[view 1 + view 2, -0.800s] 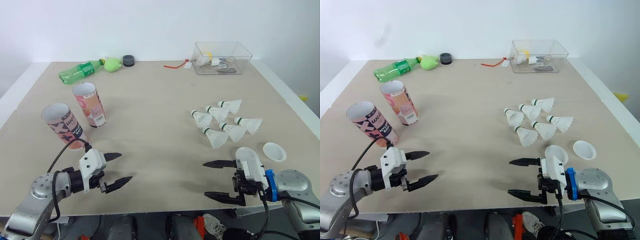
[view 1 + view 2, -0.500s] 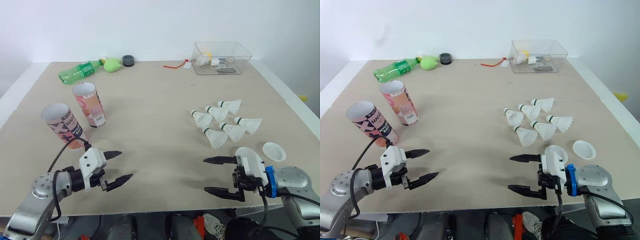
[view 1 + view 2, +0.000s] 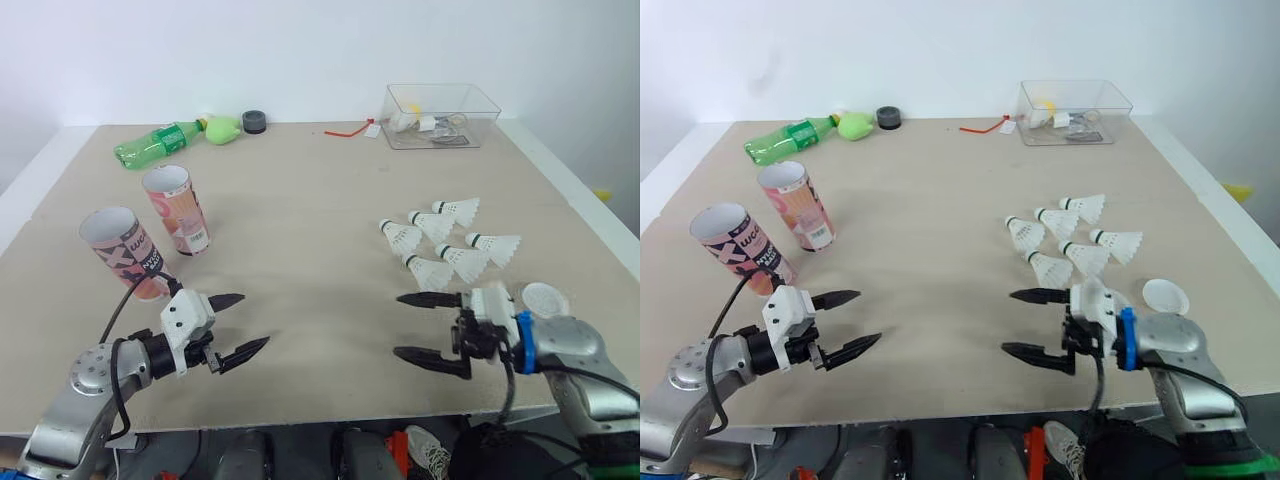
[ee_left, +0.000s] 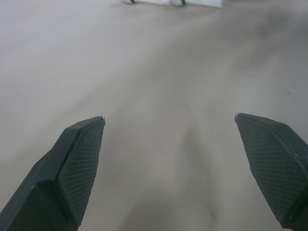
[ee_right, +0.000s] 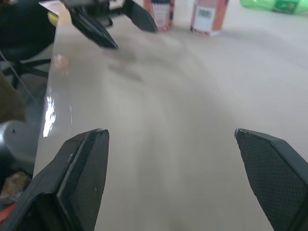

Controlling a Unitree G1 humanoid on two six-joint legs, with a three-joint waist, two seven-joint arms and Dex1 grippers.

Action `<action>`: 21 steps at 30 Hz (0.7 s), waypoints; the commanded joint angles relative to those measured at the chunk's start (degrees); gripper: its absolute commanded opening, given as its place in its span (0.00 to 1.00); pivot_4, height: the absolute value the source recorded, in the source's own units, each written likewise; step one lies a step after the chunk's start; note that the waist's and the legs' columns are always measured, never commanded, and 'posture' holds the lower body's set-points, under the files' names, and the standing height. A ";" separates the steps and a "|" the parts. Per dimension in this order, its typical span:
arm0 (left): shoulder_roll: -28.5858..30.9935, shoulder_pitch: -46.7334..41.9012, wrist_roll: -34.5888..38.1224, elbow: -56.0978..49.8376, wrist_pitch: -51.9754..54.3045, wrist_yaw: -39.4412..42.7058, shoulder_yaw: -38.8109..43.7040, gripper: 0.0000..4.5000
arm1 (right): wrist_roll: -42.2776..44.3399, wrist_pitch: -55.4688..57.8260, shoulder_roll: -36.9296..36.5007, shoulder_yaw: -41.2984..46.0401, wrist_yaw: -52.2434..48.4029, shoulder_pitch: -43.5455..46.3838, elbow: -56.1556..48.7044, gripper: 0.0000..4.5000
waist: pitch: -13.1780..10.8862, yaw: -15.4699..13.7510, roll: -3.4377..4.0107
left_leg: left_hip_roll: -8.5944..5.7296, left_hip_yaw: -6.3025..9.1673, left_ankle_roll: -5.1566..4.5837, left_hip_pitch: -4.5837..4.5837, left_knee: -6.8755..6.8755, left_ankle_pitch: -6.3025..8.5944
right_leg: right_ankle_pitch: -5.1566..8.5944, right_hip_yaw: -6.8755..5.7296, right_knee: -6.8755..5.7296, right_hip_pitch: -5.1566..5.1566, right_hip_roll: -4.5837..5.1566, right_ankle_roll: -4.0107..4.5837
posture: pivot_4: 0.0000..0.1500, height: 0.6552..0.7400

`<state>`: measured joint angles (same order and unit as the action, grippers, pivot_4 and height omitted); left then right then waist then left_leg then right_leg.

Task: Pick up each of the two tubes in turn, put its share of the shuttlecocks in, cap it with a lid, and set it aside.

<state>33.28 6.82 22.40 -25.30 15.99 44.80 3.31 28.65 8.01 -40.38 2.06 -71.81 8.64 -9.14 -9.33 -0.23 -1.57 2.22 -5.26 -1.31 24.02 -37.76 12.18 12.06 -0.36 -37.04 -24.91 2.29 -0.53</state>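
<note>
Just now, the right gripper point(image 3: 398, 325) has been brought forward from the near edge of the table point(image 3: 300, 200) toward the six shuttlecocks point(image 3: 440, 240), its jaws spread wide and empty. A first pickup is judged to be beginning. The nearest shuttlecock point(image 3: 430, 272) lies just beyond it. The left gripper point(image 3: 255, 320), equally wide and empty, is held near the two upright tubes point(image 3: 125, 250), untouched.

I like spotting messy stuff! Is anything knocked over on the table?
The green bottle lies on its side near the far edge of the table. The pink tube and the nearer tube stand on end.
</note>
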 commanded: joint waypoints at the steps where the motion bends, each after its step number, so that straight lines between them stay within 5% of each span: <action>1: -4.94 2.94 -0.09 -3.94 0.71 -8.24 2.05 1.00 | -0.39 3.96 4.72 -5.01 3.57 8.34 -1.39 0.99 | 0.01 0.16 -0.04 | 0.01 0.02 0.00 0.01 0.00 0.00 | -0.01 -0.01 0.00 0.00 -0.03 0.00 | 1.00 1.00; 11: -21.74 13.93 -8.01 -16.12 2.35 -33.82 5.14 1.00 | -6.40 8.23 17.71 -14.65 7.61 26.95 12.74 0.99 | 0.15 -0.25 -0.27 | 0.25 -0.04 0.04 0.11 -0.02 -0.01 | -0.16 0.02 -0.02 -0.01 -0.26 0.39 | 1.00 1.00; 21: -27.00 18.10 -7.31 -12.74 -1.33 -38.55 11.18 1.00 | -11.08 1.67 21.57 -16.25 4.67 32.64 24.00 0.99 | 0.19 -0.14 -0.34 | 0.42 -0.14 0.04 0.12 -0.12 -0.01 | -0.15 0.02 -0.02 -0.14 -0.44 0.25 | 1.00 1.00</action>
<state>6.35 25.08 14.23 -38.34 16.33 6.74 12.30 17.67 11.15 -19.27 -14.99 -66.35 39.39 14.64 -9.15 -0.36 -1.91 2.66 -5.37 -1.27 24.14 -37.90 12.17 11.89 -0.36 -37.06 -25.06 1.81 -0.24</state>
